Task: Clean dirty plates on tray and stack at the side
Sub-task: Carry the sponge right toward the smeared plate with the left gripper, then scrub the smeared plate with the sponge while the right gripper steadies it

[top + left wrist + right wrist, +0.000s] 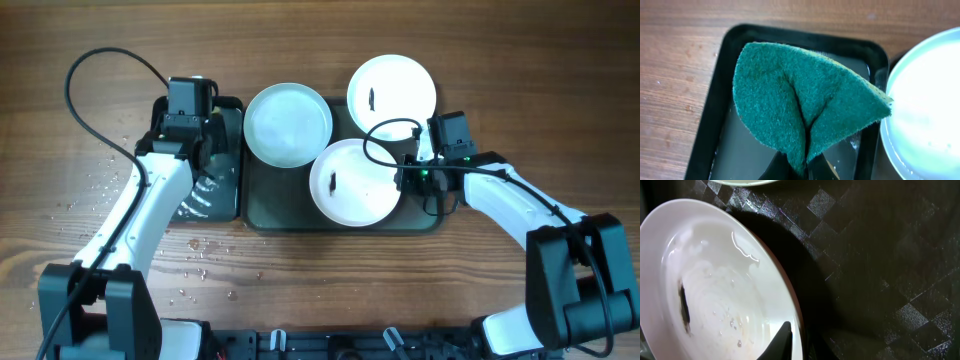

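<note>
left gripper (pixel 805 169): clamped on green scouring pad (pixel 805 100) above small black tray (pixel 722 70) | right gripper (pixel 792 340): clamped on rim of smeared front plate (pixel 715 280), on dark tray (pixel 880 255)

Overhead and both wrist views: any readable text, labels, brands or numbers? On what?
None. No print shows on the white plates, the grey-green tray, the green scouring pad or the small black tray.
The arm housings in the overhead view are too small to show any label.
</note>
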You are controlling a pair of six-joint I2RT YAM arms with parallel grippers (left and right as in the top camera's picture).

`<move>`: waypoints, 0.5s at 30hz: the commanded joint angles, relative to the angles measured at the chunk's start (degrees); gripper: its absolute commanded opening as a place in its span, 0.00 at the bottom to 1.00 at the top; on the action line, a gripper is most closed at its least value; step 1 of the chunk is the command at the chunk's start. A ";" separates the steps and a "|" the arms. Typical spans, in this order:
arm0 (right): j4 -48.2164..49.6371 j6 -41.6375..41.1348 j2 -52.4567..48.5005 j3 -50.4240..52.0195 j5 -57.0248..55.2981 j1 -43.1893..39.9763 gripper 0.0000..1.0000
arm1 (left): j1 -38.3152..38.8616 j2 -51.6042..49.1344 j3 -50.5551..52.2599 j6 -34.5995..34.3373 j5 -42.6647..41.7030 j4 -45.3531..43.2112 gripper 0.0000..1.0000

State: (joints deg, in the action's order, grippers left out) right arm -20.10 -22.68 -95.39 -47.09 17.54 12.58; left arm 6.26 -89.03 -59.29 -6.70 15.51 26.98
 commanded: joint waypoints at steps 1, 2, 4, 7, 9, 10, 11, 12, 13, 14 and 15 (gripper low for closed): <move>0.15 0.59 0.90 -1.18 -0.35 0.13 0.11 | 1.09 0.52 -2.73 0.46 -2.97 0.24 0.04; 0.17 0.59 0.90 -1.18 -0.37 0.15 0.11 | 1.60 0.76 -3.30 0.44 -4.85 0.72 0.04; 0.20 0.61 0.90 -1.18 -0.37 0.15 0.11 | 3.87 1.53 -4.74 0.00 -10.32 1.40 0.04; 0.20 0.61 0.90 -1.18 -0.37 0.15 0.11 | 9.33 2.03 -5.38 -3.30 -17.27 -0.04 0.04; 0.17 0.61 0.90 -1.18 -0.39 0.15 0.11 | 12.26 1.97 -5.38 -4.79 -18.88 -0.66 0.04; 0.17 0.61 0.90 -1.18 -0.39 0.15 0.11 | 14.03 1.90 -5.35 -6.05 -18.93 -0.90 0.04; 0.17 0.61 0.90 -1.18 -0.39 0.15 0.11 | 15.74 1.92 -5.35 -7.17 -18.93 -1.09 0.04; 0.17 0.63 0.90 -1.18 -0.39 0.15 0.11 | 17.40 1.90 -5.33 -8.28 -18.95 -1.22 0.04; 0.17 0.61 0.90 -1.18 -0.39 0.15 0.11 | 19.02 1.90 -5.33 -9.46 -18.95 -1.22 0.04; 0.17 0.61 0.90 -1.18 -0.39 0.15 0.11 | 20.70 1.79 -5.33 -10.51 -18.93 -1.25 0.04; 0.17 0.63 0.90 -1.18 -0.39 0.15 0.11 | 21.92 1.60 -5.33 -10.75 -18.93 -1.38 0.04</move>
State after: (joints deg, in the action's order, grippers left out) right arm -20.10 -22.68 -95.39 -47.09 17.54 12.58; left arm 23.59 -88.53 -63.29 -12.34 -0.60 26.13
